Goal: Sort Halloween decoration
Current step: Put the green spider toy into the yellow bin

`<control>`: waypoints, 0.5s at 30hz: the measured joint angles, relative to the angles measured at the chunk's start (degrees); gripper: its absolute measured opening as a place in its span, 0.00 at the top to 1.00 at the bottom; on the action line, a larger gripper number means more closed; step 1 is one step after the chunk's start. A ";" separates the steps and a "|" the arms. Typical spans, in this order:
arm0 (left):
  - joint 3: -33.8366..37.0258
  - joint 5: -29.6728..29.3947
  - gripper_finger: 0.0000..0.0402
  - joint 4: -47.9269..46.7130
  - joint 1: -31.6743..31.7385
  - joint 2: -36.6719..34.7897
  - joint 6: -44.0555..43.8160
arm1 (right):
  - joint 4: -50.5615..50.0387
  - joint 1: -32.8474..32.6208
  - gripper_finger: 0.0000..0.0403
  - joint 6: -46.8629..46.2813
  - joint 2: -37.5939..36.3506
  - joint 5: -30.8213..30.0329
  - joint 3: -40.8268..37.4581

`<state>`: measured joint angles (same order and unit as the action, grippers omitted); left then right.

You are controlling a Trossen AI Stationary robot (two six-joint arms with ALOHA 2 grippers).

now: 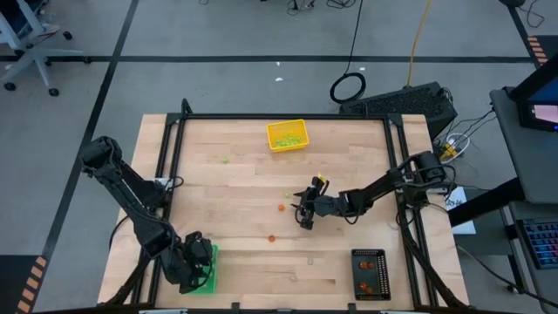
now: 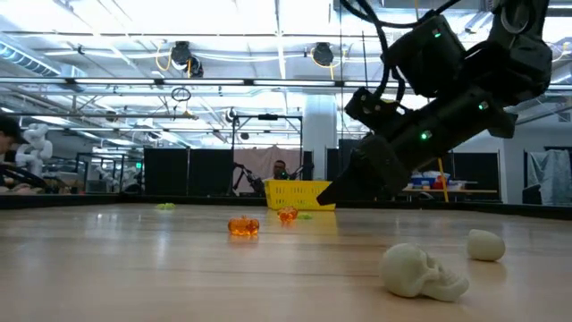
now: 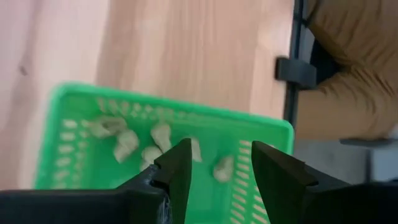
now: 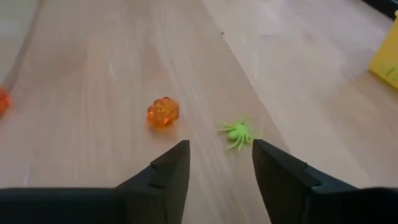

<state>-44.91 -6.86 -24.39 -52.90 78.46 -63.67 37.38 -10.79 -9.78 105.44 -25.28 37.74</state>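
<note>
Hovering over the green tray [image 1: 210, 277] at the table's [image 1: 244, 183] near-left corner, the left gripper [image 3: 219, 171] has its fingers apart with nothing between them. Below it, in the left wrist view, the tray [image 3: 261, 134] holds a cluster of pale pieces [image 3: 160, 135], loose on its floor.

Further right on the bare wood, a small green piece [image 1: 225, 160] lies alone toward the far side, and an orange piece [image 1: 271, 237] sits nearer the front, well apart from it. The yellow tray [image 1: 288, 136] stands at the far edge near the middle, with light green pieces inside; in the low view it shows in the distance [image 2: 299, 193].

Around the middle of the table the right gripper [image 1: 304, 215] is low over the wood, reaching in from the right. Its fingers stand apart and grip nothing. In the right wrist view a green spider [image 4: 237, 132] lies just ahead of the fingertips, with an orange pumpkin [image 4: 163, 112] beside it and not touching; another orange piece [image 4: 3, 99] shows at the frame's edge. From above, the pumpkin [image 1: 281, 208] is just left of the gripper.

At the near-right corner the black tray [image 1: 370, 273] holds several orange pieces.

The low view shows two pale pieces close to the camera: a skull [image 2: 420, 270] lying on its side and a rounded lump [image 2: 485, 244] near it, apart. Orange pumpkins [image 2: 243, 226] sit farther back.
</note>
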 joint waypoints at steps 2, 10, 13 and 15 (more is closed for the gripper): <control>0.00 -2.07 0.59 0.01 0.00 0.00 1.63 | 0.27 0.52 0.62 -1.17 0.38 0.07 0.02; -0.07 -7.38 0.59 -0.21 0.75 -2.00 8.33 | 2.25 2.96 0.60 -4.42 2.64 3.05 0.76; -0.07 -11.59 0.59 -0.05 2.10 -3.21 13.17 | 2.22 3.50 0.57 -3.70 4.25 3.02 2.30; -0.07 -14.18 0.59 -0.20 3.19 -3.66 17.14 | 2.18 3.76 0.57 -2.96 5.53 3.02 3.55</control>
<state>-44.97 -21.05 -24.59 -49.71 74.80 -46.53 39.56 -7.04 -12.74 110.97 -22.26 41.28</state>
